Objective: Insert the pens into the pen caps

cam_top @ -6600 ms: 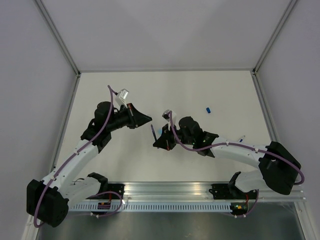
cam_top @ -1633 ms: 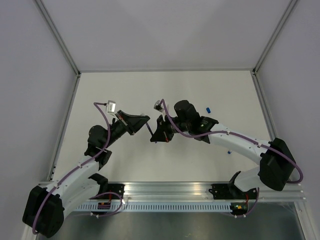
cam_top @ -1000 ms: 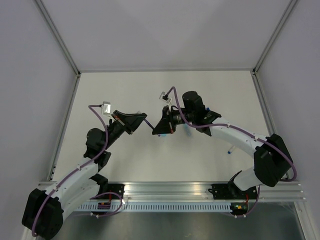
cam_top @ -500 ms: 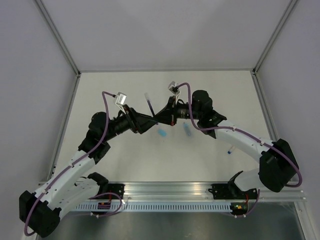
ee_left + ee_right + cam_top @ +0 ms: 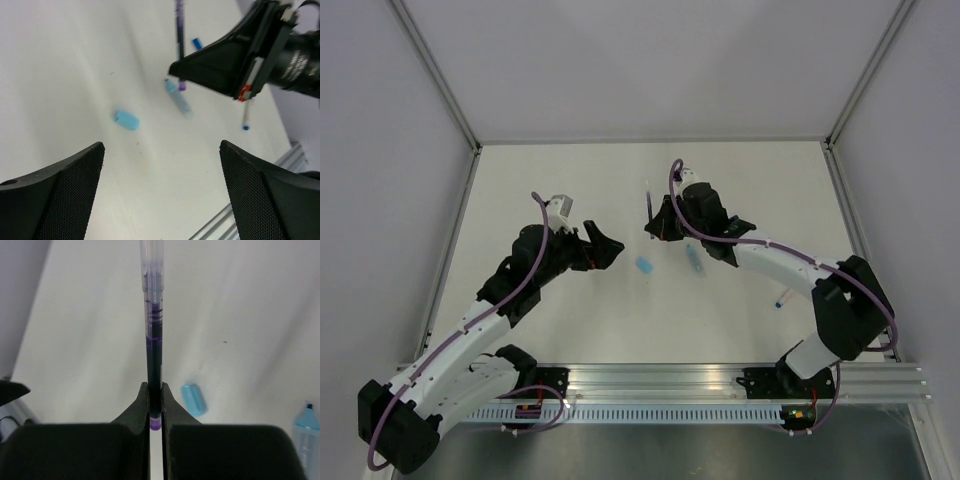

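We found the right gripper [image 5: 155,390] clamped on a clear-barrelled pen [image 5: 152,330] with purple ink, pinching it near one end so the barrel ran straight out past its fingertips. A pale sky-blue pen cap [image 5: 193,399] lay on the surface [image 5: 570,180] just right of those fingertips in the wrist view. The left gripper [image 5: 161,145] stood wide open and held nothing, that cap lying ahead of it between its spread fingers.
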Available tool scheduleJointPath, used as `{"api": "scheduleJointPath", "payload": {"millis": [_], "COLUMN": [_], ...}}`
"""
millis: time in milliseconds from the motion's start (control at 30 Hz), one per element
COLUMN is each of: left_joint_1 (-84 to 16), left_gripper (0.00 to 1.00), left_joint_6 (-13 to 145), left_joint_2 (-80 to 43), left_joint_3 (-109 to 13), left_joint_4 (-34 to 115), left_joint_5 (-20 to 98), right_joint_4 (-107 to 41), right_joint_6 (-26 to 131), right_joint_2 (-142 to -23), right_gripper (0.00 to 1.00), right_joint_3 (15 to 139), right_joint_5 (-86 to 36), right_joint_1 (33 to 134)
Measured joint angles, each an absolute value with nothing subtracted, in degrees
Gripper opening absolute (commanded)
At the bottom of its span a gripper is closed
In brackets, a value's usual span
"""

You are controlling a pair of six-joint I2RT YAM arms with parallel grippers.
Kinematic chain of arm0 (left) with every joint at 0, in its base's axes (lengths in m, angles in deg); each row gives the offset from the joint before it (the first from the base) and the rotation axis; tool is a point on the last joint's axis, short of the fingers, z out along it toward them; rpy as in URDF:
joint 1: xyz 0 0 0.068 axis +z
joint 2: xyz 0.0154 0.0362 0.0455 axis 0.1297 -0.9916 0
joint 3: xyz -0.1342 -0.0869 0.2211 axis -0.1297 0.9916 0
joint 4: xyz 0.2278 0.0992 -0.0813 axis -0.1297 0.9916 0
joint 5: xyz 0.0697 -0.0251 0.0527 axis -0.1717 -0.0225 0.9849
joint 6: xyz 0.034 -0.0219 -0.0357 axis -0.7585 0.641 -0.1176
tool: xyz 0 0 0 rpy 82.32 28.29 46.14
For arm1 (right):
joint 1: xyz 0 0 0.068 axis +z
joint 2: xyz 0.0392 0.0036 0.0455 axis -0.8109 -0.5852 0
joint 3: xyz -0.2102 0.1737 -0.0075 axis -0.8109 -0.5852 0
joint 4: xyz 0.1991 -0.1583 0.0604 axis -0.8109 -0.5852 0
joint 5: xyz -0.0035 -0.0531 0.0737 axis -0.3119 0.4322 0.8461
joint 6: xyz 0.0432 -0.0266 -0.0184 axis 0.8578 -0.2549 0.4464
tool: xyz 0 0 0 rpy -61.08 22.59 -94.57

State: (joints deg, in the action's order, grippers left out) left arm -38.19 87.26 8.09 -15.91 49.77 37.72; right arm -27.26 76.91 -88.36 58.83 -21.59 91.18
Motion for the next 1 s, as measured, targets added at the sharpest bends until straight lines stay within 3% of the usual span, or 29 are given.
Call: {"api": "scheduleJointPath", "payload": {"millis": [333,500,633,1000], "left_joint_1": [-38.17,-38.17,-38.19,-38.17], "left_gripper": [0.99,0.99,0.99,0.99], "left_joint_6": [87.26,87.24,87.24,87.24], "left_joint_2": [1.36,1.14,1.14,1.14], "left_joint_3": [-9.92,-9.9,-9.71,-9.57], "left_joint_4": [52.72,52.75,52.75,52.77], "left_joint_5": [51.03,54.4,55.69,57.13], "right_joint_4": [-42.97,-46.62,-47.3,-49.95], "right_joint_6": [79.91,80.52,80.83,80.5], "right_joint_2": [-104.77,-108.62,-109.28,-109.36], "right_gripper": [0.0,0.05,0.18,0.29], "right_joint_3": [65.8,66.61,67.37,68.27], "right_joint_5": [-43.56,-47.4,-48.95,-49.92], "right_joint_1": [91.13,91.15,91.31,91.59]}}
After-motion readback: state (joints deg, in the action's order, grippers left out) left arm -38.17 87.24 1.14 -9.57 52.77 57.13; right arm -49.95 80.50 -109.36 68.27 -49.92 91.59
